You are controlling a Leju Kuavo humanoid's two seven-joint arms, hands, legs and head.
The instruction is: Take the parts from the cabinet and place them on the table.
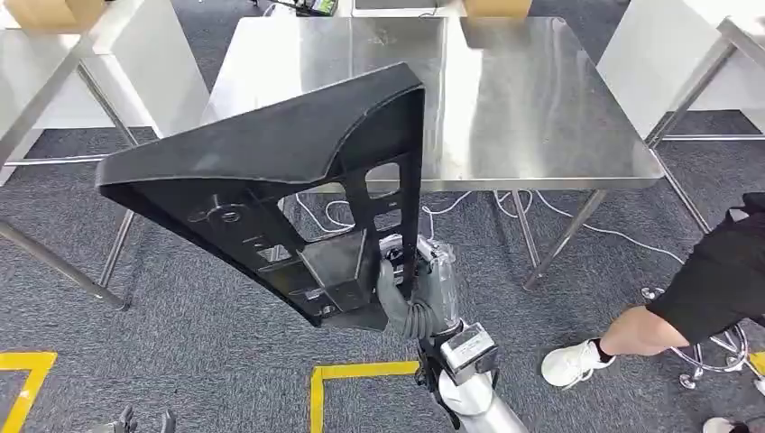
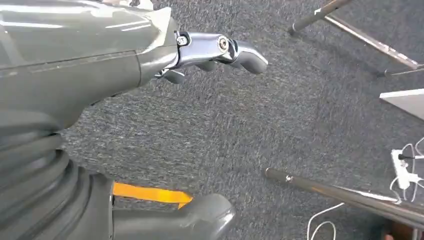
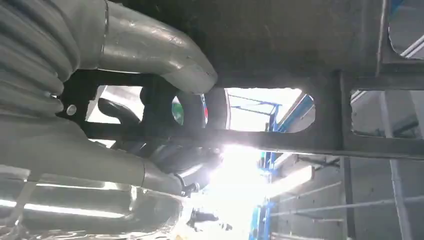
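Between the robot and the near edge of the steel table (image 1: 541,108), the right hand (image 1: 410,293) has its fingers (image 3: 165,55) wrapped through an opening at the lower end of a large black plastic part (image 1: 262,171), gripping it. The part is held up in the air, tilted, its broad end reaching over the table's near-left corner without touching it. White cables (image 1: 469,203) trail on the grey carpet (image 1: 180,334) under the table. A person's leg (image 1: 631,334) and white shoe stand near the table's right legs. Yellow floor tape (image 1: 361,372) lies by the robot. Low above the carpet, the left hand (image 2: 150,65) has its fingers apart and holds nothing.
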